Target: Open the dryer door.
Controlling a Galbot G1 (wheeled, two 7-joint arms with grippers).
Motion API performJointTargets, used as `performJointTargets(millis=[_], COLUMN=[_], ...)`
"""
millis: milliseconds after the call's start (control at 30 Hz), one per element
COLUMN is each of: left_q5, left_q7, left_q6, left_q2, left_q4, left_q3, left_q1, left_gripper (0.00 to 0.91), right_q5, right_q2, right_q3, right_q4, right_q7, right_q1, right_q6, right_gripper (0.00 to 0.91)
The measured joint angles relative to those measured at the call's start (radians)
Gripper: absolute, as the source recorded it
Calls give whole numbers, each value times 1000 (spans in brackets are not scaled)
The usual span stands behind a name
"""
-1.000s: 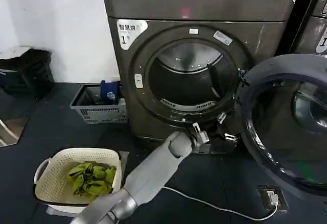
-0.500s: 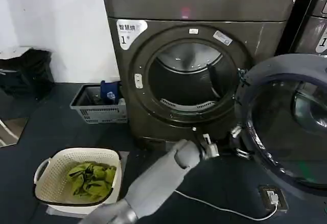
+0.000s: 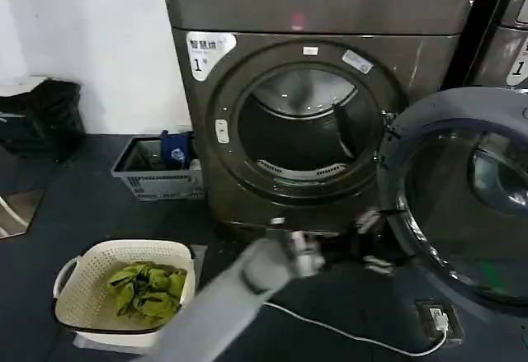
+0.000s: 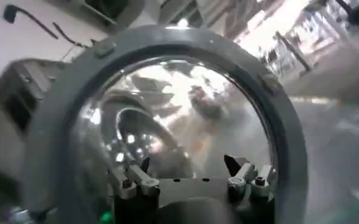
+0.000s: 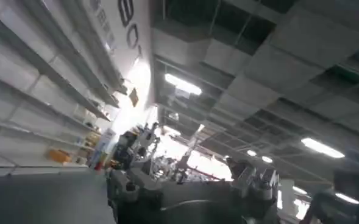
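Gaping dryer door [image 3: 462, 205], left claw [image 3: 375, 242] seemingly just beside its rim.

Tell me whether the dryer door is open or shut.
Open. The dryer door is swung out to the right, baring the drum opening; the left gripper is by its lower rim.

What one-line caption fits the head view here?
Dryer door swung wide open, left gripper low by its inner rim; white basket of green laundry on the floor.
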Motion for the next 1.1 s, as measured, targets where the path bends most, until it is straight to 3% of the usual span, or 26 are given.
performJointTargets(millis=[233, 433, 633, 733, 900, 1100], left_q5=[-12, 78, 241, 338, 525, 809], left_q7=[43, 52, 36, 35, 36, 37], left_q6=[-38, -141, -280, -376, -522, -525], left_q2=[257, 472, 673, 747, 824, 883], left_q4=[-162, -249, -282, -274, -249, -215], left_q3=[-85, -210, -391, -468, -543, -554], left_q1=[84, 175, 315, 374, 420, 430], left_gripper=[907, 907, 907, 907, 907, 907], right_q5=[-1, -2, 8, 51, 136, 165], right_q2=[-2, -13, -10, -3, 4, 2], right_q3=[-30, -64, -102, -119, -134, -131], right_q4=[-3, -1, 10, 24, 54, 55], right_q7=[-4, -8, -18, -20, -30, -30], right_q1=[12, 35, 62, 73, 72, 67], right_q6=[9, 25, 17, -26, -43, -45], right_gripper=[907, 907, 907, 907, 907, 907])
